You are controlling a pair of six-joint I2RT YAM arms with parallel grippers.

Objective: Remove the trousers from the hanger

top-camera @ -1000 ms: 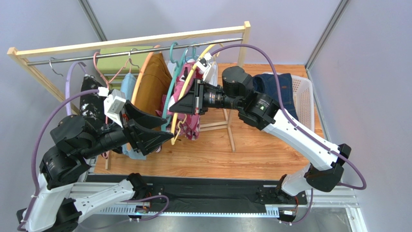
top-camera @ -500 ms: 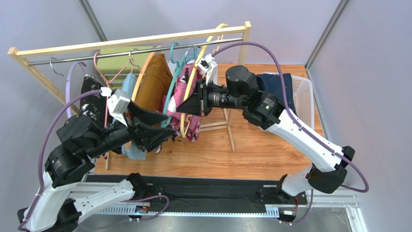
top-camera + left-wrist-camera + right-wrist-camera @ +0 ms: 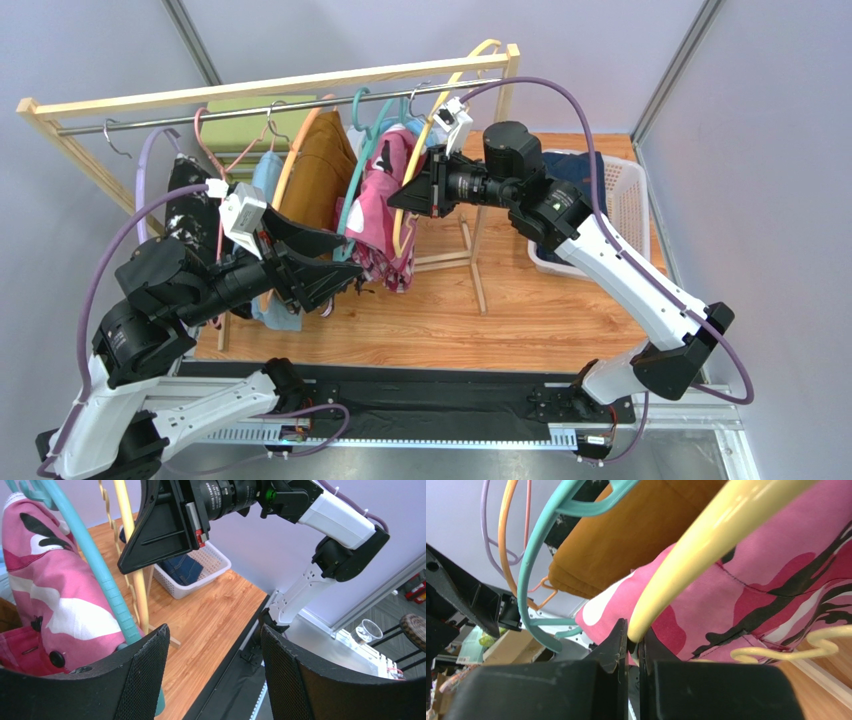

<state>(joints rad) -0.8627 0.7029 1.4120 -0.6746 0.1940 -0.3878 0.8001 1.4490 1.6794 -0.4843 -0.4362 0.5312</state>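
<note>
- Yellow plastic marks the overhead view. The right gripper (image 3: 402,200) is clamped on a long yellow plastic hanger (image 3: 400,236), whose upper end shows above the top beam of the wooden clothes rack (image 3: 270,85).
- The pink patterned trousers (image 3: 380,195) hang just left of that hanger. Further left along the rack come the mustard-brown trousers (image 3: 320,165), the light blue trousers (image 3: 265,180) and the black speckled trousers (image 3: 185,205).
- The dark navy trousers (image 3: 585,165) lie in the white plastic basket (image 3: 625,195) on the right.
- The left gripper (image 3: 352,262) hovers at the pink cloth's lower edge, jaws wide and holding nothing.
- We judge the step in hand to be moving the yellow hanger aside on the rack. The next move calls for the left jaws to close on the cloth once the right lets go of the hanger.
- From the left wrist, the spread fingers frame bare wooden floor (image 3: 210,615). The pink cloth sits at the upper left, against a teal plastic hanger (image 3: 95,565). Room lies open to the right, towards the basket, but it is tight on the left.
- From the right wrist, the jaws are pinched narrow on the yellow hanger, with pink cloth close behind. We cannot tell whether the cloth hangs on the yellow hanger or the teal one.
- The teal hanger curves close by, so we think a sideways pull could snag it.
</note>
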